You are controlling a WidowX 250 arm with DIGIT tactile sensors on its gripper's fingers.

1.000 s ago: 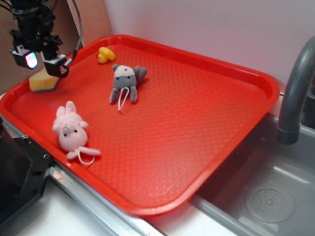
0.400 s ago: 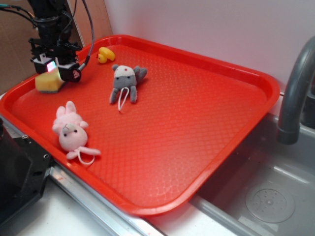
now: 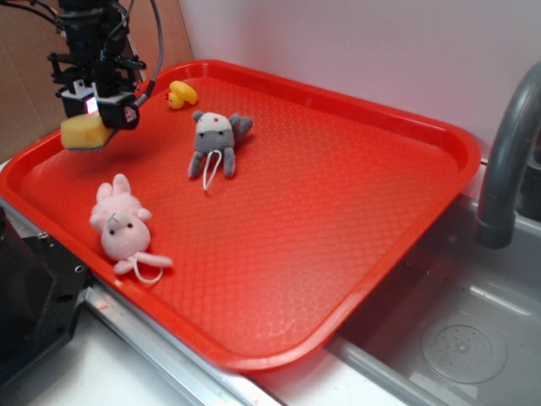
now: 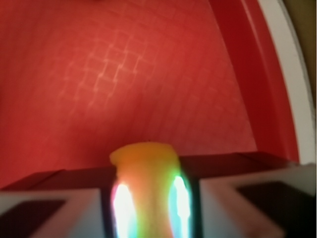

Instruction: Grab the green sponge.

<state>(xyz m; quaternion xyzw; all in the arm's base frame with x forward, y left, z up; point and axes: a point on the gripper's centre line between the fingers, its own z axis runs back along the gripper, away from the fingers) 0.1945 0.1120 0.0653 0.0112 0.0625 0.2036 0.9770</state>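
Gripping from above, the gripper (image 3: pixel 93 114) is closed on the green sponge (image 3: pixel 84 134), and its fingers (image 3: pixel 123 115) press the foam from two sides. The sponge is a small yellow block with a thin dark layer along its underside, and it hangs tilted above the far left corner of the red tray (image 3: pixel 338 245), not touching it. In the wrist view the sponge (image 4: pixel 146 171) looks yellow-orange, squeezed narrow between the two pads (image 4: pixel 69 208), with coloured light on its sides; the picture is blurred there.
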